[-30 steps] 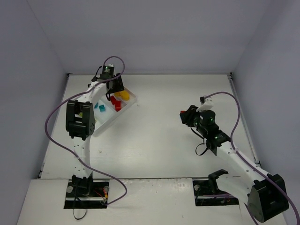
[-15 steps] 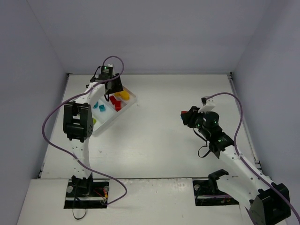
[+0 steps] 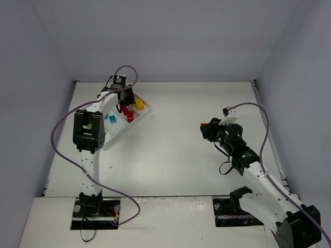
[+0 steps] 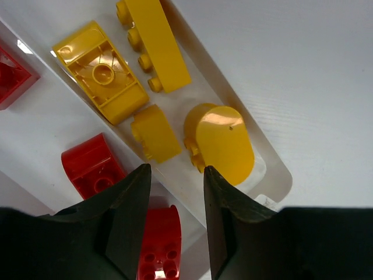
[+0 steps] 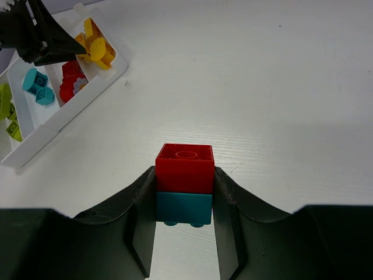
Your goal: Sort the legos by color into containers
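Legos (image 3: 128,112) lie in the long compartments of a white tray (image 3: 117,136) at the far left of the table (image 3: 170,155). The left gripper (image 3: 126,101) hangs over the tray's yellow and red end. Well apart, on the right, the right gripper (image 3: 206,128) holds a red-and-teal cluster (image 3: 206,125).

Left wrist view: the left gripper's fingers (image 4: 125,216) stand slightly apart with nothing between them. They are above four yellow bricks (image 4: 152,44) in the outermost compartment and red bricks (image 4: 93,169) in the next.

Right wrist view: the right gripper's fingers (image 5: 140,204) pinch the cluster, red on top of teal, above bare table. The tray sits far off at upper left, holding green (image 5: 9,111), teal (image 5: 38,87), red and yellow bricks in separate compartments.
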`<state>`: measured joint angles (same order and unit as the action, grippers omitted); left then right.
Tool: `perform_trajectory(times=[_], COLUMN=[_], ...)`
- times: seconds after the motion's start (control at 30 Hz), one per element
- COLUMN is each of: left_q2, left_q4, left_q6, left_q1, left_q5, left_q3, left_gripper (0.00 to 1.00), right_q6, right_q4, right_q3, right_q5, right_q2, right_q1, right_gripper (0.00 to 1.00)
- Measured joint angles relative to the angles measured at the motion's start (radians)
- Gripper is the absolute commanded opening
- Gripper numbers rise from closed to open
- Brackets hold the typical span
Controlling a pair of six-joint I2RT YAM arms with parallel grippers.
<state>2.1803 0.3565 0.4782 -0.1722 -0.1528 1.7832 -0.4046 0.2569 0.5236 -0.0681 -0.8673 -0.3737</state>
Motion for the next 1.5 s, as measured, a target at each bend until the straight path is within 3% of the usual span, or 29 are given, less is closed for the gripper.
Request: perform_trajectory(times=[0.4, 0.53, 0.73, 0.83, 1.1, 1.37, 1.5], left_q2=[0.041, 0.026, -0.138, -0.276, -0.535, -0.559, -0.559], left_q4=[-0.005, -0.008, 0.023, 0.045, 0.17, 0.232, 0.245], left_q6=[0.005, 0.005, 0.013, 0.016, -0.018, -0.022, -0.027], left_q1=[0.023, 0.024, 0.02, 0.006, -0.197, -0.294, -0.322], left_q5=[-0.008, -0.017, -0.084, -0.14, -0.34, -0.541, -0.566], left_q3=[0.035, 0.034, 0.031, 0.031, 0.001, -0.171, -0.238], left_gripper=[0.35, 0.4, 0.53, 0.57, 0.64, 0.64, 0.64], right_q6=[0.024, 0.053, 0.153, 0.22, 0.405, 0.53, 0.564], right_q4=[-0.001, 0.003, 0.148, 0.26, 0.465, 0.512, 0.511], right_q3=[0.0, 0.0, -0.06, -0.128, -0.152, -0.121, -0.092], right_q5=[-0.001, -0.02, -0.135, -0.226, -0.401, -0.503, -0.525], right_q2=[-0.015, -0.015, 0.008, 0.017, -0.066, -0.163, -0.196], right_q1=[0.0, 0.0, 0.0, -0.007, -0.079, -0.136, -0.148], right_gripper=[0.02, 0.03, 0.08, 0.16, 0.22, 0.23, 0.24])
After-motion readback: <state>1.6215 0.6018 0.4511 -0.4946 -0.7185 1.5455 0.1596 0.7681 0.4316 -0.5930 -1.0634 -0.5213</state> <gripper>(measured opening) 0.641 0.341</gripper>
